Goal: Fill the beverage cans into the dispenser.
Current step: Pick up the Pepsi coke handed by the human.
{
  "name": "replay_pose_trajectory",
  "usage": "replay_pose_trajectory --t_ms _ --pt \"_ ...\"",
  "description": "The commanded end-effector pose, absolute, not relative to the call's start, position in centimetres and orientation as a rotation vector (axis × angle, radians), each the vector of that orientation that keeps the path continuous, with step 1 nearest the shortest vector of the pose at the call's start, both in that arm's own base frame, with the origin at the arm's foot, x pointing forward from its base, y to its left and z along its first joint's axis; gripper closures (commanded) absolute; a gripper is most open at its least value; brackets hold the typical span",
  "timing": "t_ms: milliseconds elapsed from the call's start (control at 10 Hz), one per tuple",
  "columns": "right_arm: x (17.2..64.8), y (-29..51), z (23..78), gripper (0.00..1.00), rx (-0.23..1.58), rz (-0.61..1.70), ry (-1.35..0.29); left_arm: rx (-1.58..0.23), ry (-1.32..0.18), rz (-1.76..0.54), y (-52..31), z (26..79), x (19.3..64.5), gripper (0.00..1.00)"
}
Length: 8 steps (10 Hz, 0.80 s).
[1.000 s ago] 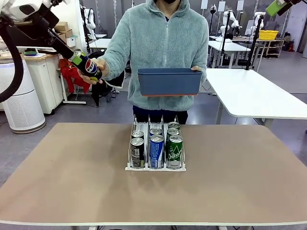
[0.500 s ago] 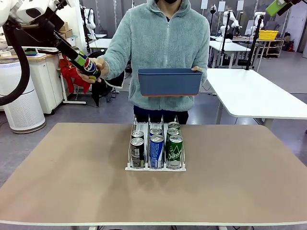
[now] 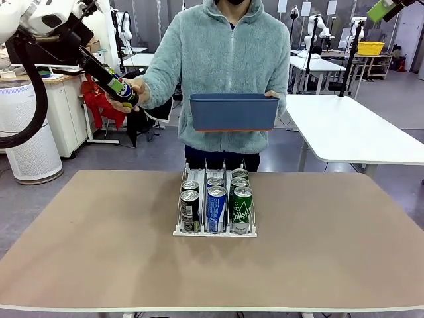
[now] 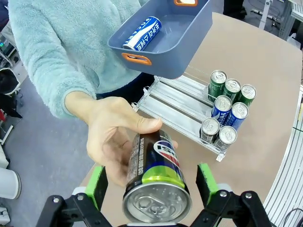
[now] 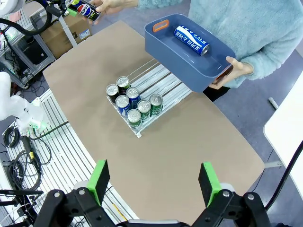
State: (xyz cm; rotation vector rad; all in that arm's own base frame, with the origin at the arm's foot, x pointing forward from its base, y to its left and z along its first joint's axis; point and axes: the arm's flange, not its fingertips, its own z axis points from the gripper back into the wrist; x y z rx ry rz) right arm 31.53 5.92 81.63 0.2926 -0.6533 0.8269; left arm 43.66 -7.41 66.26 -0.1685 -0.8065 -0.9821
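Farther over the glossy dark can [image 4: 154,189] than a second ago: left claw [image 4: 151,184], pads spread, untouching; person's hand [image 4: 113,137] holding it, far left. Seven slim aluminium cans [image 3: 216,199] in wire-railed clear dispenser [image 3: 205,169], mid-tabletop [image 3: 99,232]. Right claw [image 5: 154,182] open, empty.

The tan table [image 3: 99,252] bears the dispenser [image 3: 196,173] near its middle, seven beverage cans [image 3: 216,209] standing inside.
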Motion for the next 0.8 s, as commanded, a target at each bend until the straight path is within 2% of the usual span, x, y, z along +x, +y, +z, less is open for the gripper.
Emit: replay_pose_trajectory --t_ms 0,300,400,500,600,700 --pt "31.32 5.96 81.30 0.00 0.299 0.836 -0.649 -0.196 -0.826 -1.003 -6.98 66.02 44.45 0.00" --pt "31.32 5.96 81.30 0.00 0.299 0.836 -0.649 -0.175 -0.802 -0.979 -7.49 66.00 43.89 0.00" --pt "31.32 5.96 81.30 0.00 0.299 0.836 -0.649 -0.176 -0.799 -0.983 -7.54 65.94 43.94 0.25" --pt "31.32 5.96 81.30 0.00 0.299 0.836 -0.649 -0.181 -0.797 -0.976 -7.67 65.94 43.84 0.60" --pt "31.32 5.96 81.30 0.00 0.299 0.836 -0.649 -0.173 -0.795 -0.978 -7.61 65.90 43.83 0.85" --pt "31.32 5.96 81.30 0.00 0.299 0.836 -0.649 -0.157 -0.786 -0.976 -7.46 65.89 43.76 1.00"
